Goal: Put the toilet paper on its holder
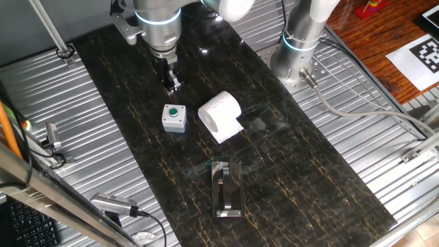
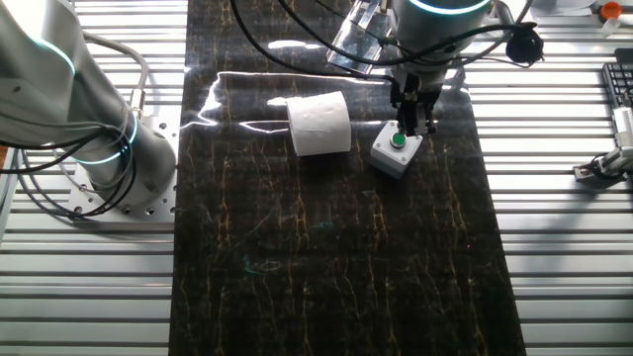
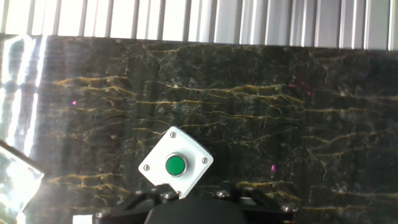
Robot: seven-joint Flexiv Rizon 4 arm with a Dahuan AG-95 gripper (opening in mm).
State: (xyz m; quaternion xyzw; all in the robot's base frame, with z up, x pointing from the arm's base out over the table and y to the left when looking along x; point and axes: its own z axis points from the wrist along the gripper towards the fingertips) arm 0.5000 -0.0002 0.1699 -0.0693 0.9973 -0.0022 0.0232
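Dark marble tabletop (image 1: 329,171): toilet paper (image 1: 221,114) lies just beside the button box (image 1: 174,117), holder (image 1: 227,189) nearby; gripper (image 1: 171,84), fingers narrow and empty, hovers above the box.

A white cylindrical toilet paper roll (image 2: 319,124) is seen lying on its side on the dark, gold-veined marble counter (image 2: 336,257). Just beside it, a small grey box with a green round button (image 2: 397,150) is set on the same surface. The black two-finger hand (image 2: 411,124) is held directly above the box, its fingers brought close together near the button. No contact with the roll is seen.
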